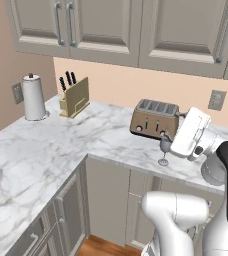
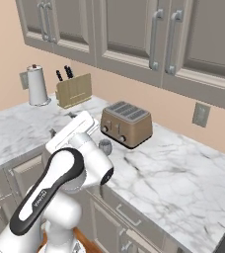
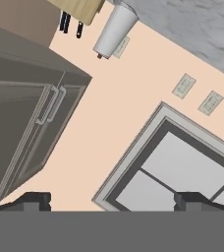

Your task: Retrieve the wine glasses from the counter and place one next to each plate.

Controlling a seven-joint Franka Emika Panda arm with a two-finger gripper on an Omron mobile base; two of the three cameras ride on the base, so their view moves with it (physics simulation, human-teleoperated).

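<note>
One wine glass (image 1: 163,149), clear and grey-tinted, stands upright on the marble counter (image 1: 61,145) just in front of the toaster (image 1: 154,119). In the right base view, the wine glass's bowl (image 2: 105,146) peeks out beside my arm, its stem hidden. My white hand (image 1: 191,132) hovers right beside the glass, to its right, tilted. In the hand view my gripper (image 3: 112,202) is open, its dark fingertips (image 3: 35,201) wide apart with nothing between them, and it looks at the wall and a window, not at the glass. The plates are out of view.
A knife block (image 1: 75,97) and a paper towel holder (image 1: 34,97) stand at the counter's back left corner. Wall cabinets (image 1: 106,25) hang above. A wall socket (image 1: 216,100) sits right of the toaster. Bare marble (image 2: 173,163) stretches to the right.
</note>
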